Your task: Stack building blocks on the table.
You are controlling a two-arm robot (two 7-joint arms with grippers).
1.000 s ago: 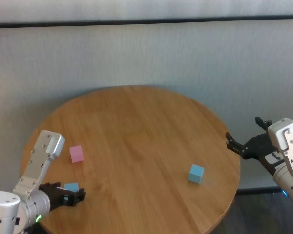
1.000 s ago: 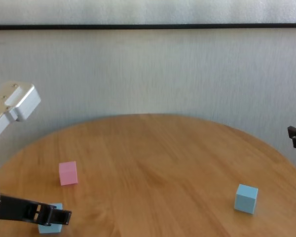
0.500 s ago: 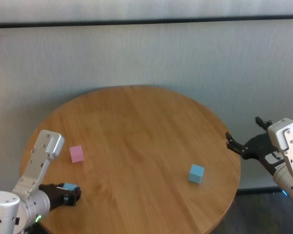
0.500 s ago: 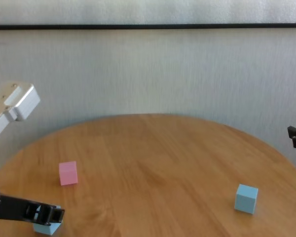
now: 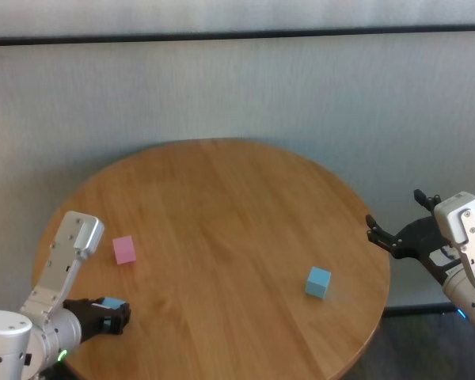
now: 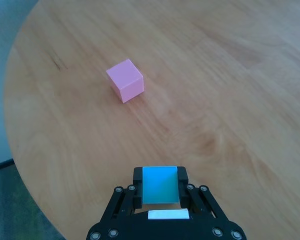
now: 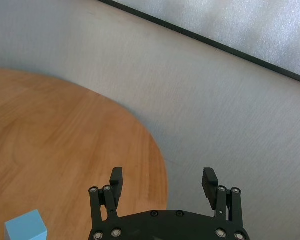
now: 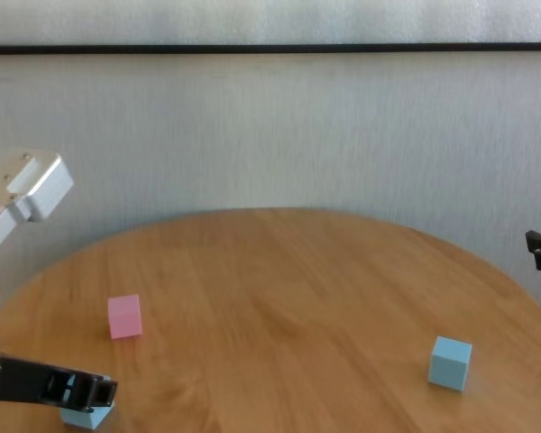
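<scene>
Light-blue matte cube sits clamped in our left gripper at the round wooden table's near-left edge, our spread right gripper parked off the right side, and lifting carelessly could nudge the nearby pink cube.

Wood and matte cubes
Table smooth wood-grain, faint sheen; pink cube and blue cubes matte.

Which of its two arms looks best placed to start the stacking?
The left. Its left gripper is shut on a blue cube at the table's near-left edge, with the pink cube close by. The right gripper hangs open beyond the table's right edge.
</scene>
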